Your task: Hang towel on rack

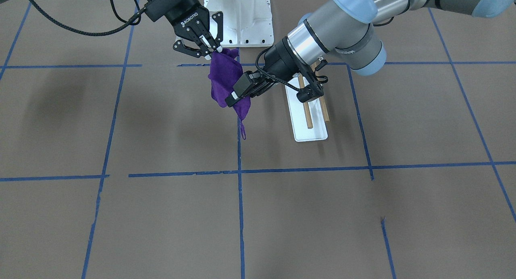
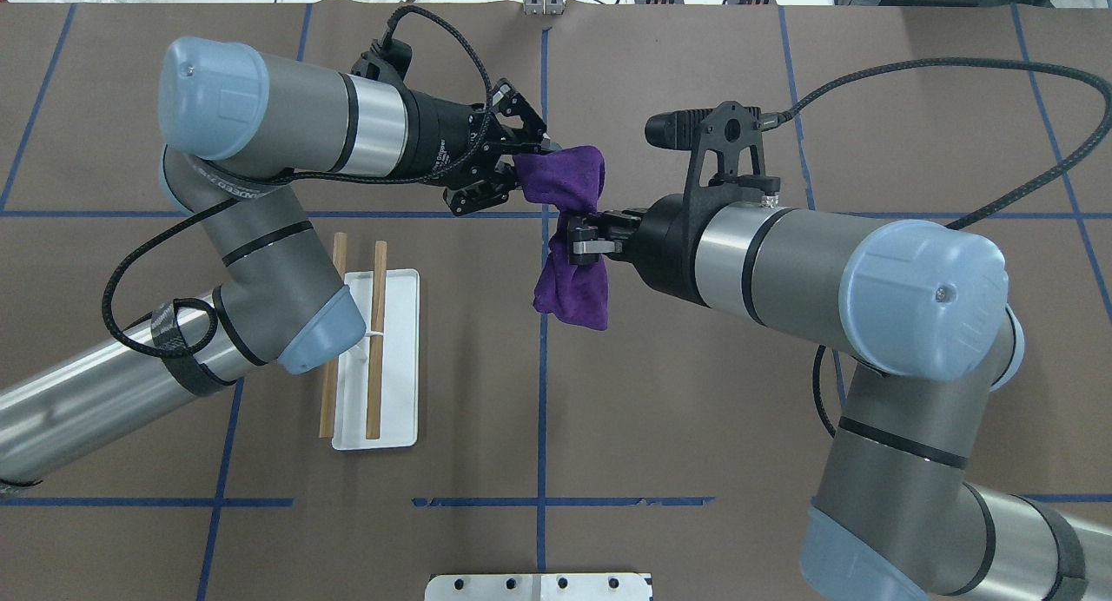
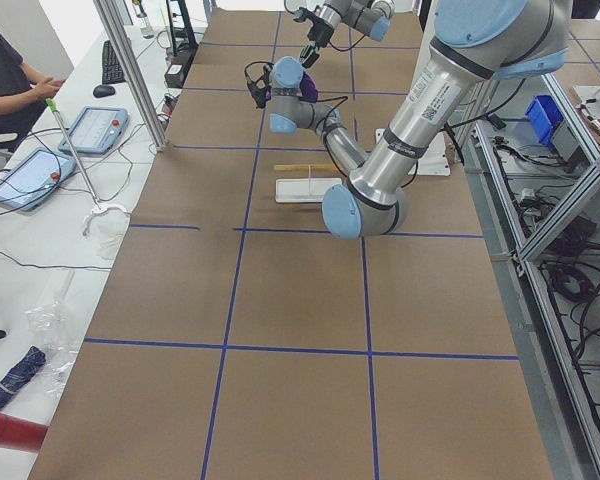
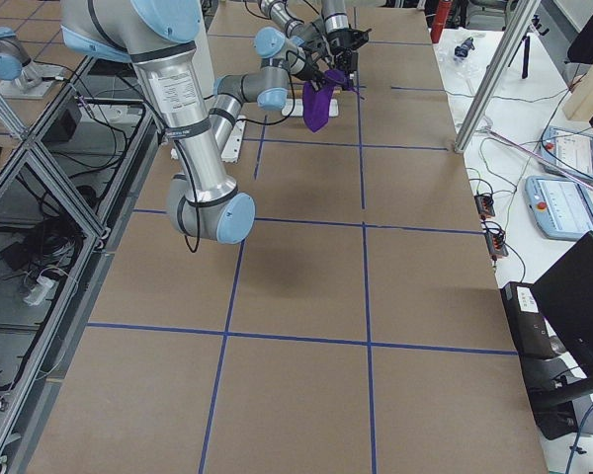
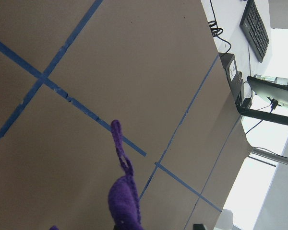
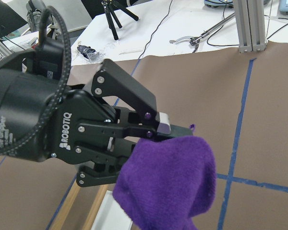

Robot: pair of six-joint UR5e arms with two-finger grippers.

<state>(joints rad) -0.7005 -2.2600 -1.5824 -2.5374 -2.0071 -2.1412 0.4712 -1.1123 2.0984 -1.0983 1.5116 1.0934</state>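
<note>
Your left pincer (image 2: 519,160) is closing on the bunched towel (image 2: 573,180) your right pincer clenches, aloft near the rack (image 2: 398,366). Draped wadded like this, it could slide off the rods (image 2: 375,340) or tip the rack.

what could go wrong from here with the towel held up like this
The towel is bunched between the left tool and the right tool, not spread, so it may land on the rack as a clump and slide off. The left arm's elbow hangs over the rack; swinging across might knock it.
</note>
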